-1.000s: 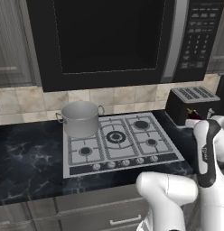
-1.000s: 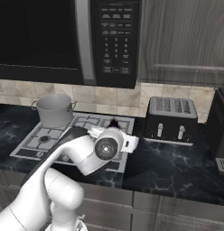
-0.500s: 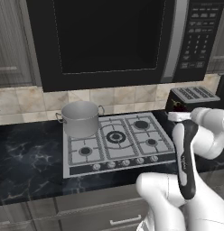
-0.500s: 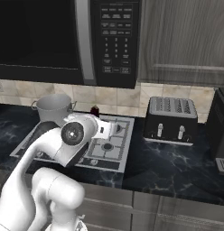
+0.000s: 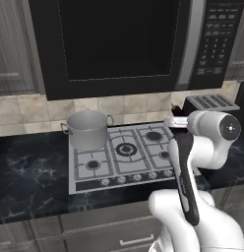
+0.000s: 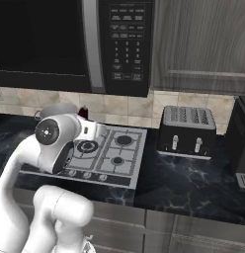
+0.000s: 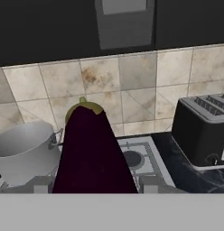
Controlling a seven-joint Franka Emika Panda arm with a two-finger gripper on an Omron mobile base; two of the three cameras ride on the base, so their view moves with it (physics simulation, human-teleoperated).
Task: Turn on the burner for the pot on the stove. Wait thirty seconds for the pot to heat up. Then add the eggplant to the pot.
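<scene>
Gripping the eggplant between its two small dark tips, the end effector holds the purple fruit upright, stem cap on top, so that it rises through the middle of the hand view in front of the tiled wall. Taking things from largest down, the black microwave spans the top of the left base view, and the dark marbled table runs beneath it with the silver stove set into it. On the stove, the grey pot stands on the rear burner at about 10 o'clock from the centre ring, its mouth uncovered. The black toaster sits on the table at 3 o'clock of the stove, well apart from the pot. In the hand view the pot lies at 9 o'clock of the eggplant, beside it and lower. Judging by this, the last step is in hand: carrying the eggplant to the pot. The next move seems to call for swinging toward 9 o'clock until the fruit hangs over the pot's mouth, then lowering and letting go.
</scene>
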